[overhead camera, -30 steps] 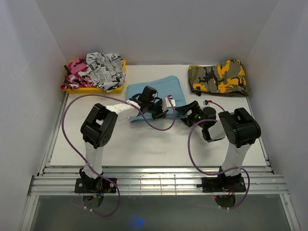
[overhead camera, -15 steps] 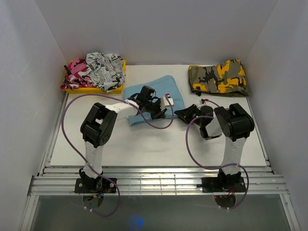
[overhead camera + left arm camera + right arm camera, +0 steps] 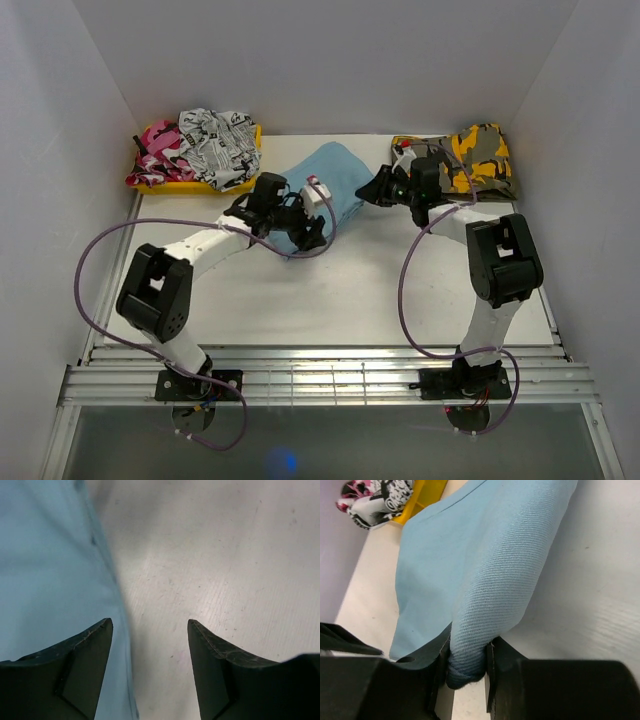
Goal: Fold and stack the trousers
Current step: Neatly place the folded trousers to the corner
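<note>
Behind left end effector [image 3: 306,234], trousers [image 3: 338,172] edge

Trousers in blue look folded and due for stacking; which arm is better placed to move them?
Probably right: the right end effector is shut on the trousers' folded edge, next to the camouflage pile; the left end effector stands open, gripping nothing.

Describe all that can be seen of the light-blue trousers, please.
The trousers are plain light-blue cloth with a fine twill weave, folded into a thick bundle lying slantwise on the white table. The right gripper is shut on a rolled fold at one end. The left gripper hangs open over the opposite edge.
</note>
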### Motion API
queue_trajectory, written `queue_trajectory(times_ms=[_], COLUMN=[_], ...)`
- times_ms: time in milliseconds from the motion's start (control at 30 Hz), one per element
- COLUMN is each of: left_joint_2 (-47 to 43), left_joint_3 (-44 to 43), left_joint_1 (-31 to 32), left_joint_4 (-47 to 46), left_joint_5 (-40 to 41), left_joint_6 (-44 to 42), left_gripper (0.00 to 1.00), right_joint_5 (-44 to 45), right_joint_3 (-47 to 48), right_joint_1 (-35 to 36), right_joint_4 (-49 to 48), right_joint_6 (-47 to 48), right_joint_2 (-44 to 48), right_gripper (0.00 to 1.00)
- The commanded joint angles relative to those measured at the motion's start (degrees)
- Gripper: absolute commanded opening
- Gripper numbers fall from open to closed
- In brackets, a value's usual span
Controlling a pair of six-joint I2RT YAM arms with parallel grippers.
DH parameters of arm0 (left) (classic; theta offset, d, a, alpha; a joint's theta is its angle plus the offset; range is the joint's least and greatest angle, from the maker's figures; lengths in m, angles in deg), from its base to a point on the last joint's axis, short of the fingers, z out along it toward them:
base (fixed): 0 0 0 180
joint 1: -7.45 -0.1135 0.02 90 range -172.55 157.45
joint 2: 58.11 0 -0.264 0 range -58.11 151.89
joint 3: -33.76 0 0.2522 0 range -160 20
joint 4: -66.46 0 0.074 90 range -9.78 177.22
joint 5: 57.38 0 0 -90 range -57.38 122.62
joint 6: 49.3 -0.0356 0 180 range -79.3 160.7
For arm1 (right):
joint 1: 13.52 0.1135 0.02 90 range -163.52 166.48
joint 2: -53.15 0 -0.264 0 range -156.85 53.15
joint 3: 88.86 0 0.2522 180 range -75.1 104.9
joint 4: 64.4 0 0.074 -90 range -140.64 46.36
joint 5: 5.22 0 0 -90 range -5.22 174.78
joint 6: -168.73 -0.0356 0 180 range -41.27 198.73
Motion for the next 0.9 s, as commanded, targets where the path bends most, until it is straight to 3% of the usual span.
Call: queue_trajectory(times_ms=[0,67,167,300,400,533,867], left_joint_2=[-6.1,-7.9,-7.9,-2.7,-1.6,2.0,16.3], left_joint_3=[3.9,6.6,9.0,7.1,12.7,15.7,4.2], left_joint_1=[-7.4,-11.6,-13.6,-18.1,-20.9,-20.7,-17.8], left_joint_4=[0.1,-3.9,-5.0,-5.4,-16.9,-25.7,-29.3], left_joint_5=[-0.2,0.0,4.1,-0.7,-6.4,-5.9,4.1], left_joint_6=[13.6,22.1,27.3,43.2,53.8,66.5,72.5], left_gripper=[0.72,0.72,0.73,0.73,0.76,0.85,0.87], right_joint_5=[2.1,4.1,6.4,9.7,11.1,11.1,9.8], right_joint_3=[8.1,11.9,13.1,11.1,10.5,11.6,15.3], right_joint_1=[-0.6,-0.7,-1.2,-2.3,-3.2,-4.1,-4.4], right_joint_4=[12.9,16.1,18.6,19.8,19.2,18.7,19.5], right_joint_6=[15.9,18.1,20.7,20.0,20.0,20.8,23.7], right_joint_2=[2.9,3.0,3.4,4.3,5.2,5.1,3.4], right_gripper=[0.08,0.08,0.08,0.08,0.08,0.08,0.08])
